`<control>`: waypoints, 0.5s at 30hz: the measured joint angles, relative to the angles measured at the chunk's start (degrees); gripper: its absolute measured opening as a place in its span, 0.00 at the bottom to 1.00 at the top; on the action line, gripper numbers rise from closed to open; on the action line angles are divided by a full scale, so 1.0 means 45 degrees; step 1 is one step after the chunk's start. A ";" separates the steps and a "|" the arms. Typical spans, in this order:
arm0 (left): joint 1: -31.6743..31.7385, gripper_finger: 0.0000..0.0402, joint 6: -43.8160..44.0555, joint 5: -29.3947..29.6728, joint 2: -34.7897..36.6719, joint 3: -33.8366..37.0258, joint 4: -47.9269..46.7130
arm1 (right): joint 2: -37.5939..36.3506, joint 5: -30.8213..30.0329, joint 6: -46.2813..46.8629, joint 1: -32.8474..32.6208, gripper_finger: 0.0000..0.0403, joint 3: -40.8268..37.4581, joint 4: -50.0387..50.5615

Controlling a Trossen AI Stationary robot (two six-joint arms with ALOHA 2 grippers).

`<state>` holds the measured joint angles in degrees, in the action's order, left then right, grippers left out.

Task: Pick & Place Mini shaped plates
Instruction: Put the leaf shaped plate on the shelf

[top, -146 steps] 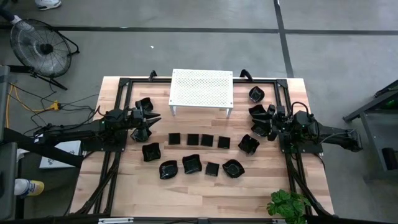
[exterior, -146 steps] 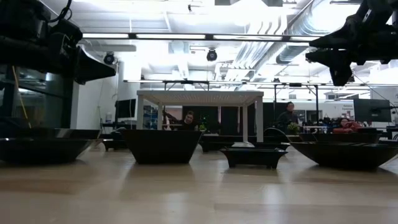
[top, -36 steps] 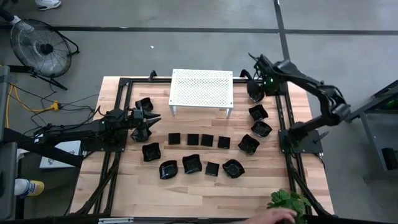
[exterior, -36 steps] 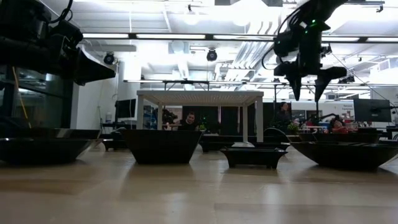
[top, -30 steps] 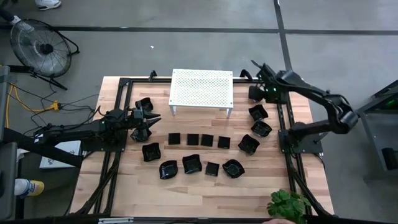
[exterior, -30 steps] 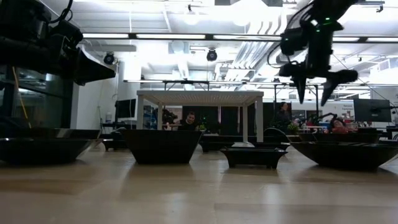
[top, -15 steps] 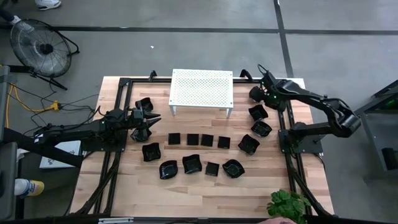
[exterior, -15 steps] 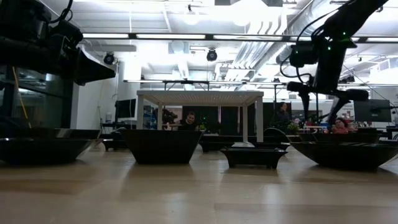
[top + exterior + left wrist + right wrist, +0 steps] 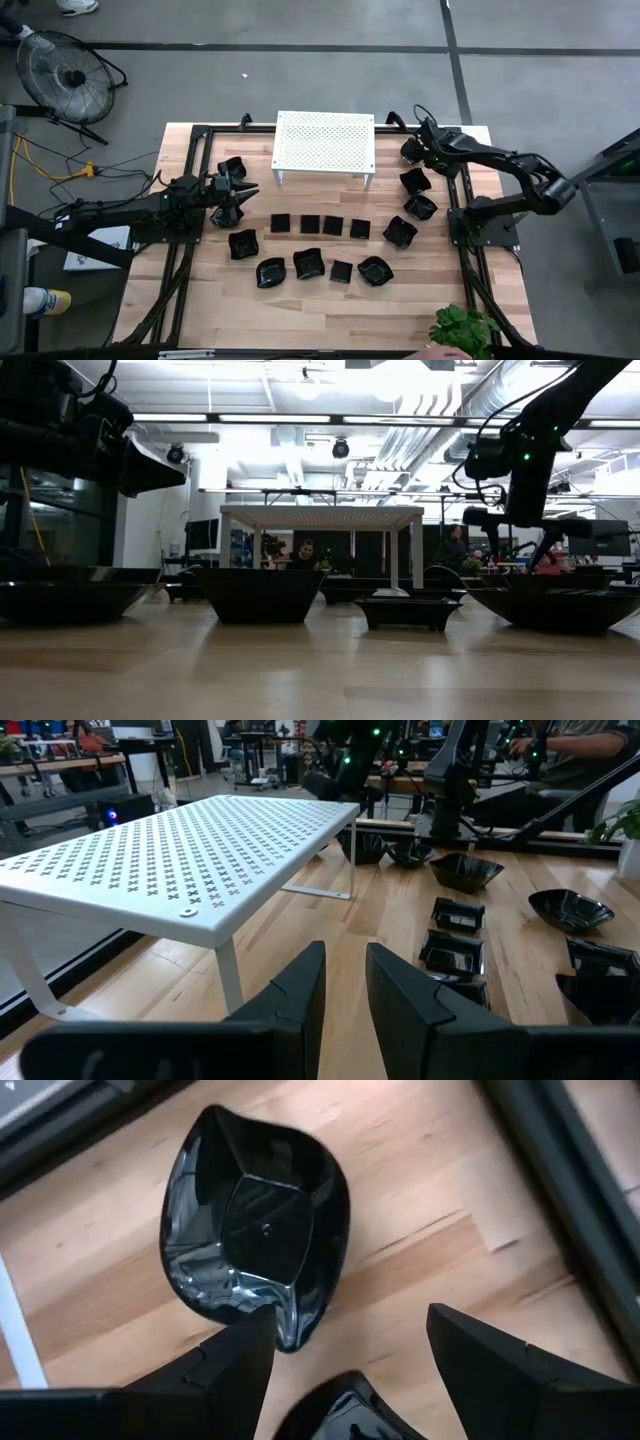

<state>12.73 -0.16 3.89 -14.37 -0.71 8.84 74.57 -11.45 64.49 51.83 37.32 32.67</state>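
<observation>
Since half a second ago the right gripper (image 9: 418,150) has dropped lower over the far-right dish (image 9: 255,1230), a wavy-rimmed mini shaped plate lying on the table (image 9: 320,305) beside the white perforated stand (image 9: 323,142). Its fingers (image 9: 500,1370) are spread wide and hold nothing, one tip at the dish's rim. The other black dishes (image 9: 310,265) lie mid-table and along the left and right sides. The left gripper (image 9: 243,194) waits at the table's left, fingers slightly apart, empty.

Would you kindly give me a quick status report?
Right gripper open, low over the far-right plate. Left gripper waiting, nearly shut, empty, facing the stand. Nothing in the way.
</observation>
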 joint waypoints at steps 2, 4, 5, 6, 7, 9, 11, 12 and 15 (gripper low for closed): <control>-0.0003 0.18 0.0000 0.0003 0.0000 0.0000 0.0000 | 0.0477 0.0209 -0.0048 0.0000 0.63 0.0000 -0.0458; -0.0003 0.18 0.0000 0.0003 -0.0001 0.0000 0.0000 | 0.0844 0.0244 -0.0009 0.0025 0.63 0.0000 -0.0649; -0.0003 0.18 0.0000 0.0003 0.0000 0.0000 0.0000 | 0.1019 0.0237 -0.0002 0.0059 0.63 0.0000 -0.0746; -0.0001 0.18 0.0000 0.0003 0.0000 0.0000 0.0000 | 0.1179 0.0235 -0.0007 0.0075 0.63 0.0000 -0.0881; -0.0003 0.18 0.0000 0.0003 0.0000 0.0000 0.0000 | 0.1332 0.0233 -0.0014 0.0078 0.63 0.0000 -0.1016; 0.0000 0.18 0.0000 0.0003 0.0000 0.0000 0.0000 | 0.1538 0.0200 0.0005 0.0080 0.63 0.0000 -0.1201; -0.0001 0.18 0.0000 0.0003 0.0000 0.0000 0.0000 | 0.1636 0.0172 0.0000 0.0107 0.63 0.0000 -0.1417; -0.0001 0.18 0.0000 0.0003 -0.0002 0.0000 0.0000 | 0.1677 0.0176 -0.0010 0.0137 0.63 0.0000 -0.1528; -0.0003 0.18 0.0000 0.0003 0.0000 0.0000 0.0000 | 0.1769 0.0147 -0.0002 0.0264 0.62 0.0000 -0.1601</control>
<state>12.71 -0.16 3.90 -14.37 -0.71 8.84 82.53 -10.79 64.48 53.02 37.32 25.47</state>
